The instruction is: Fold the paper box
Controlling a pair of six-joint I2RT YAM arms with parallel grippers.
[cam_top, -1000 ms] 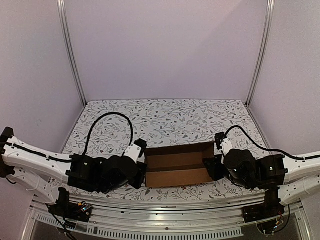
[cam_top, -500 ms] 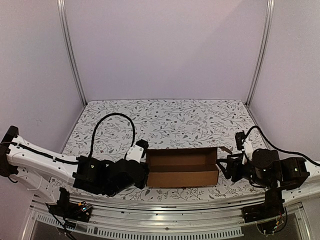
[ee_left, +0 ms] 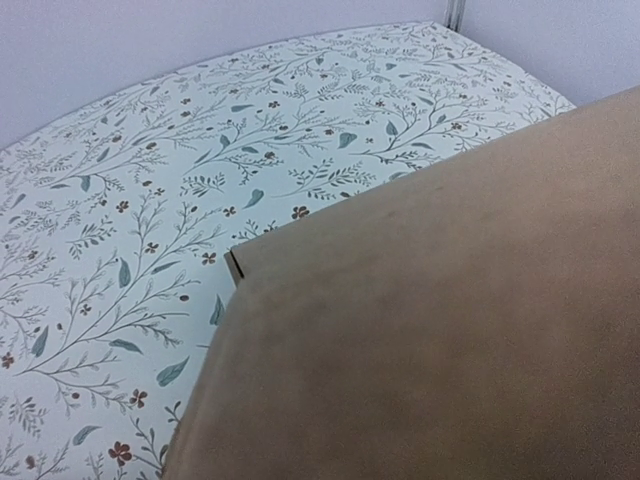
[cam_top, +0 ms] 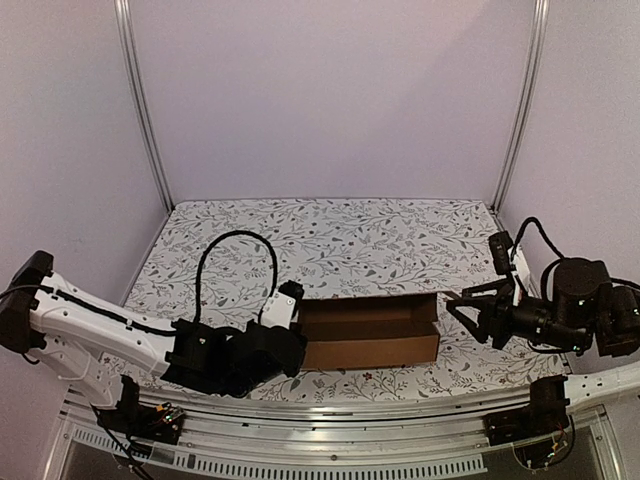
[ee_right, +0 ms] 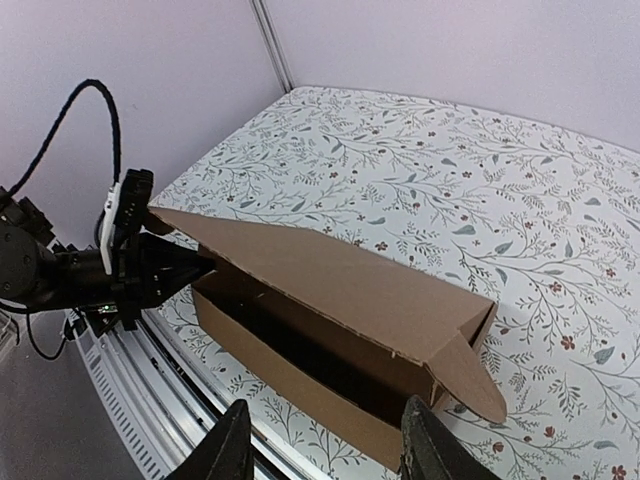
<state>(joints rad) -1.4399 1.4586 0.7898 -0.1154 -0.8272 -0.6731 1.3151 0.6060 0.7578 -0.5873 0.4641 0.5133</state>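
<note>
Paper box [cam_top: 368, 332] is lying near-centre on the counter [cam_top: 330, 240], long axis running left-right. Left gripper [cam_top: 291, 322] is crowding its left end, jaws hidden, state unclear; right gripper [cam_top: 463, 314] is hovering off the right end, jaws spread.

A table cover [cam_top: 340, 225] printed with leafy sprigs and small flowers on a pale ground is spread across the middle of the top view. Plain lilac walls [cam_top: 330, 90] are seen behind it and to both sides. A slim metal upright is set at the upper left [cam_top: 141, 100], and a second upright at the upper right [cam_top: 520, 100]. A ribbed metal rail [cam_top: 330, 425] is run along the bottom edge.
</note>
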